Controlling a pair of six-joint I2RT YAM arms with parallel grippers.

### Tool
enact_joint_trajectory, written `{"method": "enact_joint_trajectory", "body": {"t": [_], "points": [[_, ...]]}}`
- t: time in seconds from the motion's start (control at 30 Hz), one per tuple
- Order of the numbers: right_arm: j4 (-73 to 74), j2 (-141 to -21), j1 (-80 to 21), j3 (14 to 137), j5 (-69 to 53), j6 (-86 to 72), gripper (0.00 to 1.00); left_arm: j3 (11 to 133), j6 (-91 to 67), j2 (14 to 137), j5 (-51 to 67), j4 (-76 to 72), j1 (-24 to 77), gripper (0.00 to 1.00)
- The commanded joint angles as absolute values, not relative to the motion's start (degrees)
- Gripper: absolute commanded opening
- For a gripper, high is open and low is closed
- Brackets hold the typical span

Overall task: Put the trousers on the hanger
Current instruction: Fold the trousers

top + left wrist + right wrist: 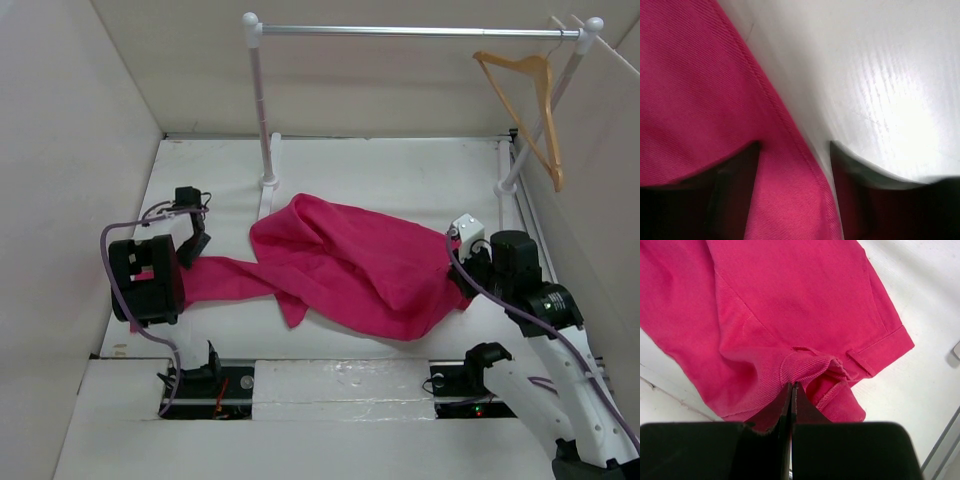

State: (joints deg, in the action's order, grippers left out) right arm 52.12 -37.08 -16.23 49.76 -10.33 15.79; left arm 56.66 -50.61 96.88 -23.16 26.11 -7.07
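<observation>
The magenta trousers (350, 265) lie crumpled across the middle of the white table (400, 170), with one leg stretched out to the left. My left gripper (150, 278) hangs over that leg's end. In the left wrist view its jaws stand apart (795, 150), and the seamed edge of the trousers (700, 90) runs between them, not pinched. My right gripper (458, 268) is at the right end of the trousers. In the right wrist view it is shut (791, 385) on a bunched fold by the waistband of the trousers (790, 305). The tan wooden hanger (540, 100) hangs from the rail at the back right.
A silver rail (410, 31) on two white posts spans the back of the table, its left post (262, 110) standing just behind the trousers. White walls close in the left, back and right sides.
</observation>
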Motion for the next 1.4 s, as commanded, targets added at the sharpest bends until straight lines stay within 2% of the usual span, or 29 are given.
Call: {"method": "enact_joint_trajectory", "body": {"t": [0.0,0.03,0.07,0.17,0.27,0.37,0.5,0.6,0.67,0.7,0.77,0.9,1.07,1.1,1.13,1.2,1.23,1.27,1.33,1.37], "points": [[48.87,-37.27,-16.79,51.24,-10.02,15.91,0.0,57.13,-48.61,100.71,-25.31,27.95,-6.77,0.51],[48.52,-37.27,-16.79,51.33,-10.11,15.65,0.0,57.3,-48.34,102.55,-24.7,28.04,-6.77,0.16],[47.38,-37.35,-16.79,51.59,-10.11,15.47,0.0,57.48,-48.25,103.18,-24.44,28.91,-6.77,0.0],[44.05,-39.98,-16.79,54.56,-9.14,14.59,0.0,59.41,-47.29,102.14,-22.15,29.53,-6.24,0.0],[40.19,-45.95,-16.79,60.96,-8.26,13.8,0.0,66.86,-45.71,97.75,-19.08,31.89,-6.24,0.0],[37.36,-52.18,-16.79,68.18,-7.56,13.27,0.0,80.56,-47.02,94.93,-15.75,36.19,-6.24,0.0],[39.37,-55.9,-16.79,83.54,-4.94,13.1,0.0,106.0,-49.04,94.66,-11.7,43.05,-5.71,0.0],[43.58,-53.37,-16.08,86.13,-2.21,13.27,0.0,114.32,-49.92,93.44,-11.51,47.89,-7.55,0.0],[46.92,-50.55,-13.72,83.86,-2.11,13.36,0.0,111.2,-50.97,88.44,-12.73,48.43,-8.35,0.0],[49.37,-45.23,-13.19,80.28,-3.24,13.79,0.0,103.35,-51.24,84.5,-19.36,49.65,-8.35,0.0],[52.89,-43.17,-13.18,75.87,-3.51,13.89,0.0,99.44,-51.41,80.09,-21.08,49.14,-8.35,0.0],[62.39,-34.2,-13.18,66.2,-4.91,13.53,0.0,74.52,-52.2,69.19,-32.74,48.95,-8.35,0.0],[75.66,-32.6,-13.18,69.51,2.71,14.85,0.0,58.29,-55.36,61.97,-37.7,51.93,-8.35,0.0],[76.72,-32.78,-13.18,71.96,3.07,15.11,0.0,55.66,-58.42,61.79,-39.36,54.12,-8.35,0.11],[79.16,-33.04,-13.18,72.85,2.82,15.12,0.0,55.03,-63.67,60.31,-39.37,56.4,-8.35,0.39],[79.72,-31.74,-13.18,72.78,-1.28,16.25,0.0,54.93,-61.88,58.81,-37.1,54.75,-8.35,0.72],[79.8,-30.86,-13.18,71.73,-2.8,16.35,0.0,55.71,-63.53,57.67,-37.7,55.8,-8.35,0.92],[79.89,-29.81,-13.18,70.76,-4.29,16.35,0.02,56.68,-64.41,57.22,-38.05,56.51,-8.35,0.95],[79.89,-27.52,-13.18,66.47,-8.69,16.17,0.05,61.07,-64.86,56.69,-37.36,57.21,-8.35,0.96],[79.81,-27.16,-13.18,65.49,-9.57,16.0,0.18,62.74,-62.34,57.04,-35.96,55.39,-8.35,0.93]]}}
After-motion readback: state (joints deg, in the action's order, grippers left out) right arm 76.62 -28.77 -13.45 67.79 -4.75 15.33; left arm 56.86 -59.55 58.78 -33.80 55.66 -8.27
